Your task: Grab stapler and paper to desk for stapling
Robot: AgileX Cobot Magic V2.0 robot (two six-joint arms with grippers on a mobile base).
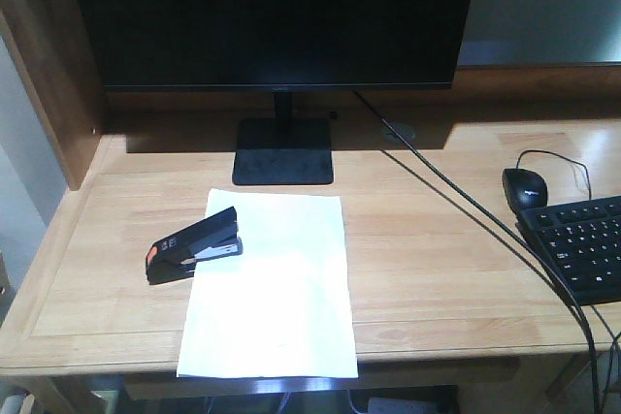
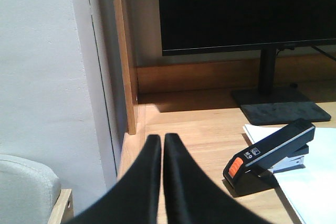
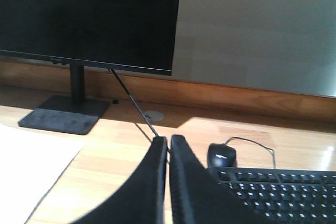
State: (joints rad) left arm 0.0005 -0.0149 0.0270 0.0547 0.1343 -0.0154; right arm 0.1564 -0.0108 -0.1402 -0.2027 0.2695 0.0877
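Both pincers read clenched on my feeds: the left gripper has its black fingers pressed together with nothing between them, held level in front of the desk, and the right gripper is likewise pinched on nothing, hovering near the keyboard. From the front view I see the wide light wooden desk with its routed border line and darker brown side panel. Biggest on it is the large black monitor, its square stand at the back. Next, the plain white rectangular sheet of paper lies flat in front of the stand, its near edge reaching the desk's front edge. At the right sits the black keyboard, a black cable running diagonally past it. The small black stapler with the orange rear end rests on the paper's upper left corner, its orange end hanging off onto bare wood. A black computer mouse sits just behind the keyboard
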